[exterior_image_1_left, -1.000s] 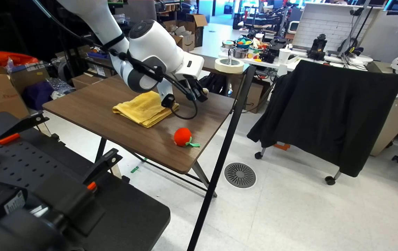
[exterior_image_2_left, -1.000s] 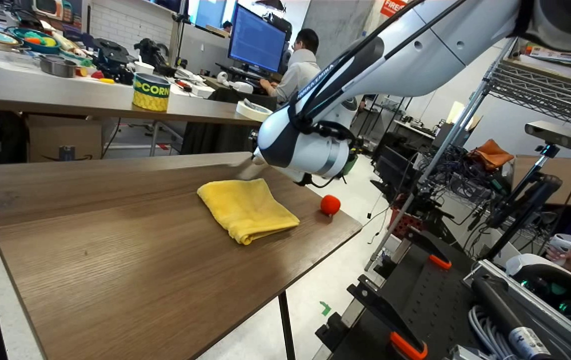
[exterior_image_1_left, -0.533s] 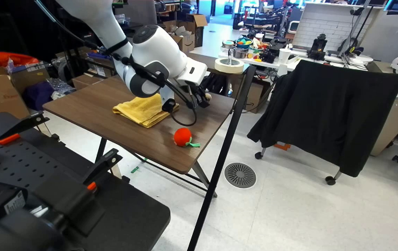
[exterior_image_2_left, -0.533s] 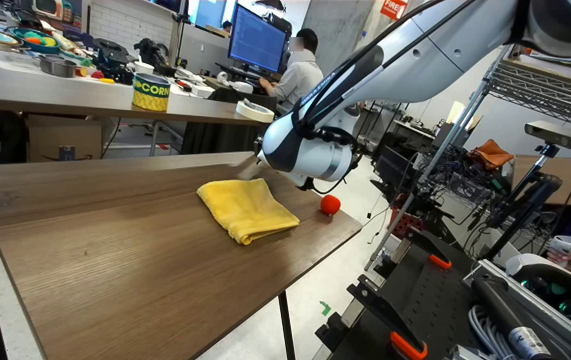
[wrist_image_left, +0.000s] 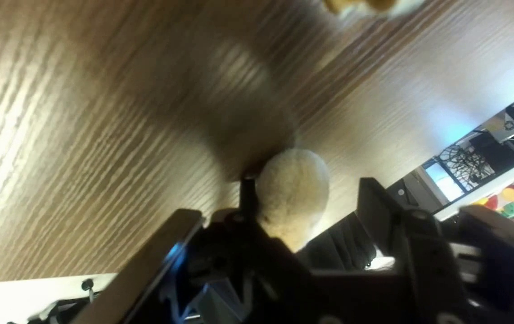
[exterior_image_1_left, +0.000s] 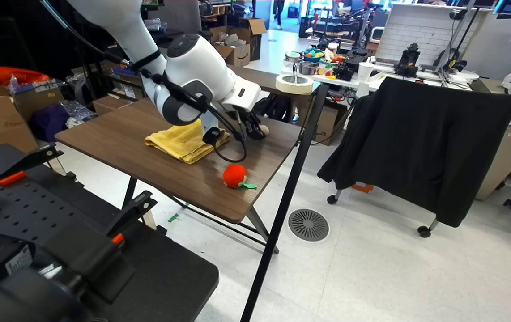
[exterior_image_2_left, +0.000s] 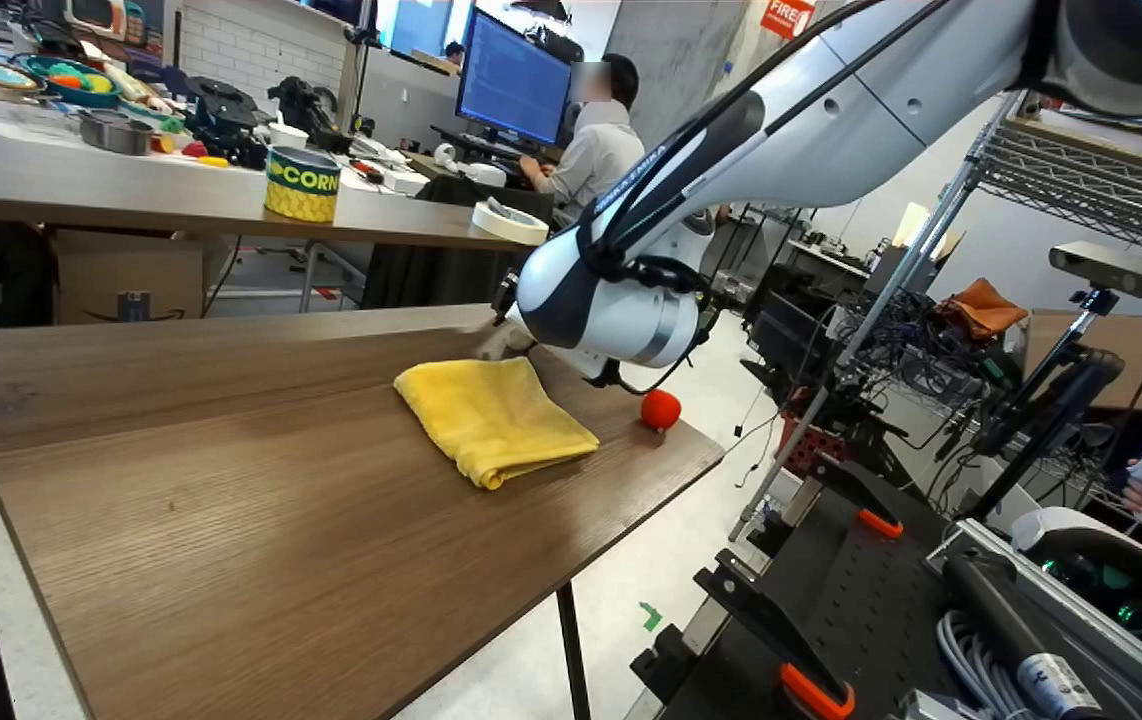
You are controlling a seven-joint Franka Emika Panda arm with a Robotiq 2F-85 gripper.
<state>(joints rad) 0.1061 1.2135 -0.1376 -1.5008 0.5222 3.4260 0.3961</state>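
Standing apart and unclenched, the fingers (wrist_image_left: 376,204) flank a pale rounded thing (wrist_image_left: 293,189) in the wrist view: one finger sits right beside it at nine o'clock, and a narrow gap parts it from the finger at three o'clock. It is on the brown table (exterior_image_1_left: 112,132) or just above it (which of the two, I cannot tell). Taking that pale thing as the clock's centre in an exterior view, the folded yellow cloth (exterior_image_1_left: 181,141) lies at nine o'clock, partly hidden by the white arm (exterior_image_1_left: 202,62), the red ball (exterior_image_1_left: 235,173) rests at seven o'clock near the table's corner, and a roll of tape (exterior_image_1_left: 293,90) is at one o'clock, on a farther table (exterior_image_2_left: 391,215) that also carries a yellow-and-green corn tin (exterior_image_2_left: 299,190).
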